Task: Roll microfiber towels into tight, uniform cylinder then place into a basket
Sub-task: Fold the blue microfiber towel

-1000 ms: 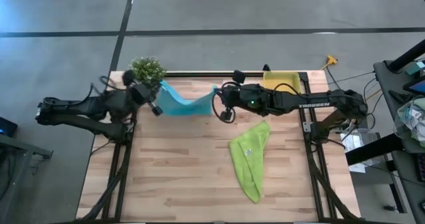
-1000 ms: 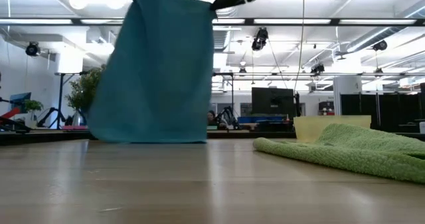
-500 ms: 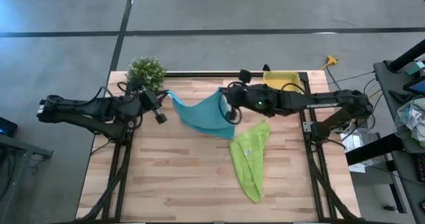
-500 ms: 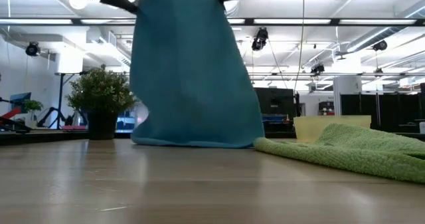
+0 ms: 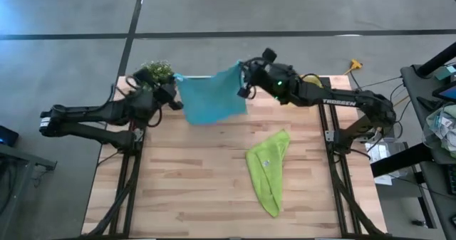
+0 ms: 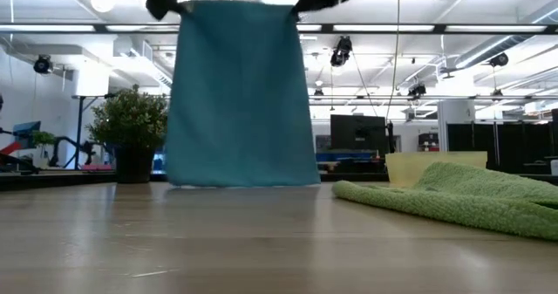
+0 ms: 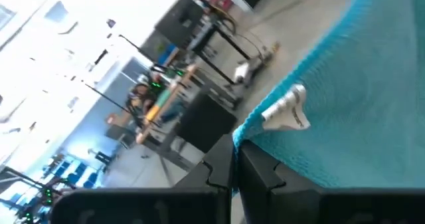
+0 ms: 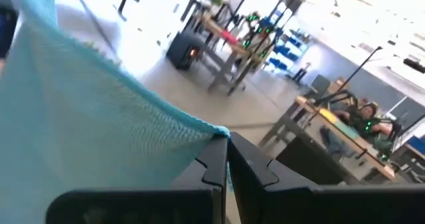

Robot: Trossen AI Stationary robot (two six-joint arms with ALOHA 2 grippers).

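Bright, even overhead strip lights glare white above me; both my wrist views are smeared with motion blur, backgrounds soft.

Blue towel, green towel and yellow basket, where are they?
blue towel (image 6: 240,93), low view, middle of the hanging cloth.
green towel (image 5: 266,170), high view, middle of the cloth.
yellow basket (image 6: 418,164), low view, front wall.

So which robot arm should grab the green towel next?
Probably the right. The green towel lies on the right half of the table, nearer the right gripper. But both it and the left gripper hold the blue towel up now.
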